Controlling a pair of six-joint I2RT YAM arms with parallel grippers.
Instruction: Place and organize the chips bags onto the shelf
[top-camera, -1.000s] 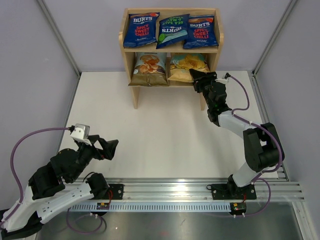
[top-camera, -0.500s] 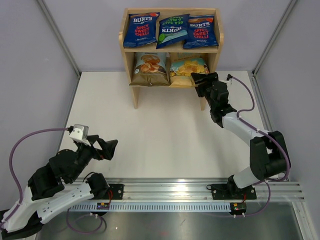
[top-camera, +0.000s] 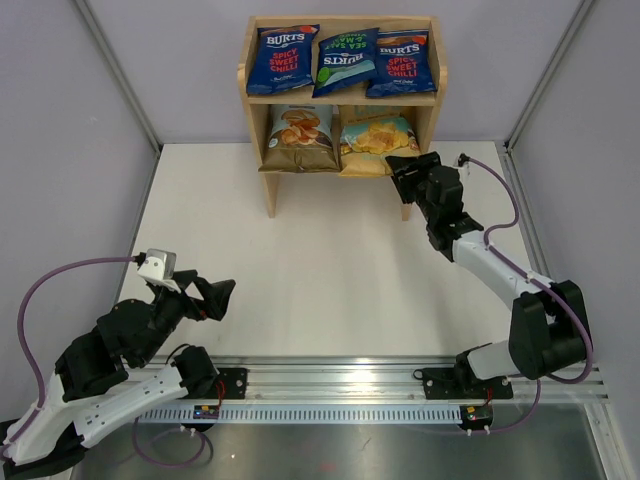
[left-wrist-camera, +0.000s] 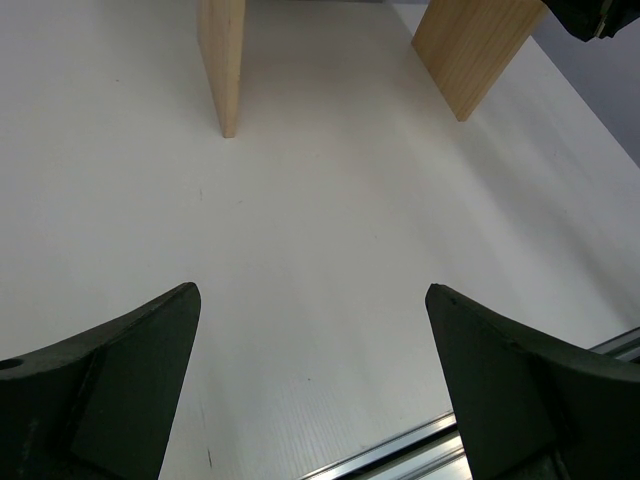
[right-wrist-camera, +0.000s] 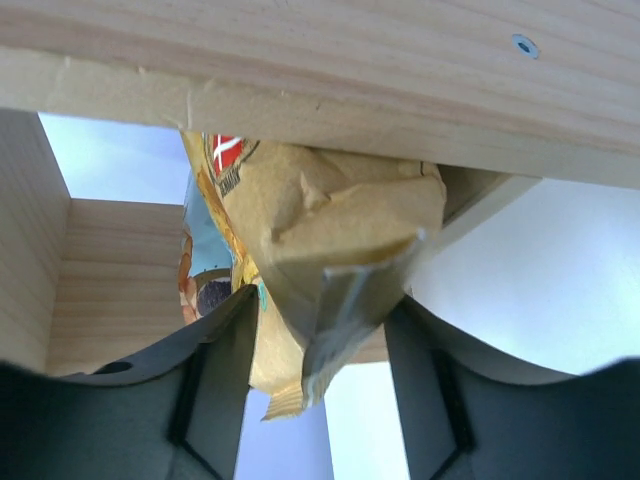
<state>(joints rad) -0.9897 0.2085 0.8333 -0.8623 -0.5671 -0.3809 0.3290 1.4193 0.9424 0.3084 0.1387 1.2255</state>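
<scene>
The wooden shelf (top-camera: 242, 76) stands at the back of the table. Its top tier holds two dark-blue Burts bags with red labels (top-camera: 283, 58) (top-camera: 402, 62) and a green-labelled one (top-camera: 346, 60) between them. On the lower tier lie a pale blue-tan bag (top-camera: 299, 135) and a yellow bag (top-camera: 372, 138). My right gripper (top-camera: 402, 166) is at the yellow bag's front right corner. In the right wrist view it (right-wrist-camera: 322, 300) is open, and the yellow bag's (right-wrist-camera: 330, 220) sealed edge hangs loose between the jaws under the shelf board (right-wrist-camera: 300, 60). My left gripper (top-camera: 222, 297) (left-wrist-camera: 311, 291) is open and empty at the near left.
Two shelf legs (left-wrist-camera: 222, 60) (left-wrist-camera: 475, 50) stand on the white table (top-camera: 330, 270) ahead of the left gripper. A metal rail (top-camera: 400, 380) runs along the near edge. Grey walls close in on both sides.
My right gripper has opened off the yellow bag and drawn back a little from the shelf, towards the near right. The left arm has not moved.
</scene>
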